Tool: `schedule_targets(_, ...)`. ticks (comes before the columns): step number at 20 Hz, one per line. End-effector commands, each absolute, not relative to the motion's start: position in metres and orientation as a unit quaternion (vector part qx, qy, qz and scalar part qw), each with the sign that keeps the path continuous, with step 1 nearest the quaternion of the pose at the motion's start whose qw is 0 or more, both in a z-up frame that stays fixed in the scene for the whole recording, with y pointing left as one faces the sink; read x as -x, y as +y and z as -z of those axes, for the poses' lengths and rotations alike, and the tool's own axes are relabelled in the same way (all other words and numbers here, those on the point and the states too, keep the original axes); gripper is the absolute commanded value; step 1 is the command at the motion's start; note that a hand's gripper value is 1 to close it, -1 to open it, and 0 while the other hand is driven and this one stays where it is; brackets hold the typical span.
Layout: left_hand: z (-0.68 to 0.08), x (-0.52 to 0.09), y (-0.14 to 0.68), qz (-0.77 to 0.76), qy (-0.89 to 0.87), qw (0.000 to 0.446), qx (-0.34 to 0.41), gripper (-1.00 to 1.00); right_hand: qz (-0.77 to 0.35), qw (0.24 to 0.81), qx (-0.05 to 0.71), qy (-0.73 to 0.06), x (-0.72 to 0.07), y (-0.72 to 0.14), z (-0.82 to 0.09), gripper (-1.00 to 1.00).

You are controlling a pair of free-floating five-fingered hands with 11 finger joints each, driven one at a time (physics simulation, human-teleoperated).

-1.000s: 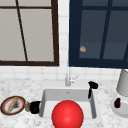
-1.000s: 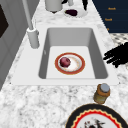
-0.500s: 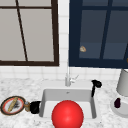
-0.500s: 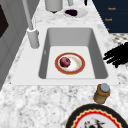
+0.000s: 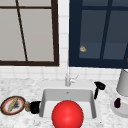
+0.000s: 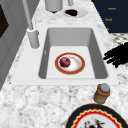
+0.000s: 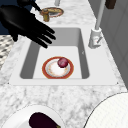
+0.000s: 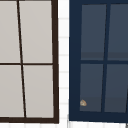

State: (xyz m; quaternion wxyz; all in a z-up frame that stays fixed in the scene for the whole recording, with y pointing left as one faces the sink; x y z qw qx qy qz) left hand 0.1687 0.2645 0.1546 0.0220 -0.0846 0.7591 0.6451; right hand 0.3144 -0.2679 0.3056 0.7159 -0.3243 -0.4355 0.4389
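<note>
two hands hover: right hand (image 7: pixel 25 22) with fingers spread at the sink's (image 7: pixel 85 65) near rim; you risk clipping the plate (image 7: pixel 58 68) below.

An eggplant (image 7: pixel 42 121) lies on a white plate (image 7: pixel 15 117) — right of the sink (near a pale canister (image 5: pixel 123 82)).

Open basin floor around the red-rimmed plate (image 6: pixel 70 63) in the sink (image 6: pixel 97 50), with bare strips along both side walls; a dark red fruit (image 6: pixel 65 62) on the plate's faucet side. Rear rim blocked at the middle by the faucet (image 5: pixel 68 79). Left counter taken up by a small jar (image 6: pixel 102 93) just beside a patterned plate (image 5: pixel 12 105); left hand (image 5: pixel 35 107) at the sink's left rim beside the jar. Right counter occupied by a white plate with an eggplant (image 7: pixel 42 121) and a pale canister (image 5: pixel 123 83). Right hand (image 5: pixel 99 86) above the sink's near rim.
</note>
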Motion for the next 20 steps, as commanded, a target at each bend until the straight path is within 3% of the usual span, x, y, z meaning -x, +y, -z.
schedule_targets(1, -0.155, -0.169, 0.265, -0.645, 0.759, 0.022, 0.085, 0.0, -0.399, 0.742, 0.289, -0.455, -0.292, -0.271, -0.307, -1.0)
schedule_targets(20, -0.155, -0.169, 0.265, -0.645, 0.759, 0.022, 0.085, 0.0, -0.32, 0.797, 0.334, -0.389, -0.275, -0.269, -0.3, -1.0)
